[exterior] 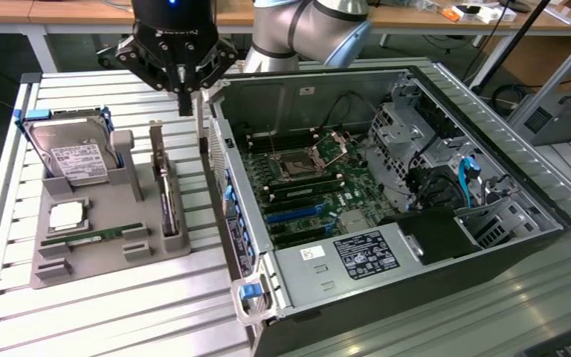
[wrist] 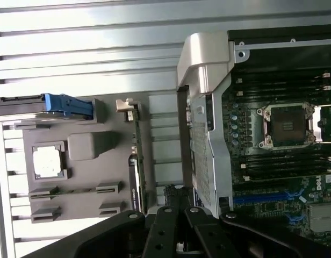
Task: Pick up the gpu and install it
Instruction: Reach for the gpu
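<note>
In the grey tray the gpu stands on its edge, untouched. To the exterior view's right of it, higher up, hangs the gripper, jaws seemingly pressed together and empty. A good grasp, I judge, needs it centred square over the card's thin top edge, clear of the computer case.

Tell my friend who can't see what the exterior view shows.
A black robot gripper hangs over the gap between a gray tray and an open computer case. The gpu stands on edge in the tray, close to the gripper, with a hard drive beside it.
</note>
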Controlling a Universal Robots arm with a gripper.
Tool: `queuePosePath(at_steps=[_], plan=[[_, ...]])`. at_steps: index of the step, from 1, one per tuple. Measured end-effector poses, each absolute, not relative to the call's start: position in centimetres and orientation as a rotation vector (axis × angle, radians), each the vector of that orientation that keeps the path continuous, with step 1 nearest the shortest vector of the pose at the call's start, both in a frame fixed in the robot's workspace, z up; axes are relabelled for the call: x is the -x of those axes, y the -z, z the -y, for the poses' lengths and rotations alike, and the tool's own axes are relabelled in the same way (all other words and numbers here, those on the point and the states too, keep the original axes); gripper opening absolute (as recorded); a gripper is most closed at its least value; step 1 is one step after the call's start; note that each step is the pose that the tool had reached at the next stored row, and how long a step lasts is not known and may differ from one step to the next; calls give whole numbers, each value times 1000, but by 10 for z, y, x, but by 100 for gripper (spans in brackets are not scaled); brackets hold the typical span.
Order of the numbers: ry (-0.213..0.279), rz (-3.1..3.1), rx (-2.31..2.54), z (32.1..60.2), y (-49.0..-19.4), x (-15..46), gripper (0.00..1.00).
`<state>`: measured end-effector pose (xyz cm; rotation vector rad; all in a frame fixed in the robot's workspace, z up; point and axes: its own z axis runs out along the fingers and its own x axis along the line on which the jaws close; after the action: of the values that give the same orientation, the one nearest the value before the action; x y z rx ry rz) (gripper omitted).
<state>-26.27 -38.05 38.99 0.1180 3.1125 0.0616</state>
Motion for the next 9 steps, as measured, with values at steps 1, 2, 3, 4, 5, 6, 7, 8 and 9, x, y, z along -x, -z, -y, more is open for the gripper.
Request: queuePosePath(at_steps=[1,2,3,4,5,6,7,8,9], plan=[[-61,-3112,-118,380,-390,265,11],[-61,-3112,-118,380,-390,268,11],[-61,-3112,-118,380,-389,271,11],[-61,-3112,-118,380,-389,274,11],[-61,-3112,-118,380,-389,277,11],[-60,-3112,-118,380,-389,281,11],[-60,-3113,-118,380,-389,282,11],[-60,-3112,-118,379,-389,284,11],[-60,-3112,-118,379,-388,287,11]])
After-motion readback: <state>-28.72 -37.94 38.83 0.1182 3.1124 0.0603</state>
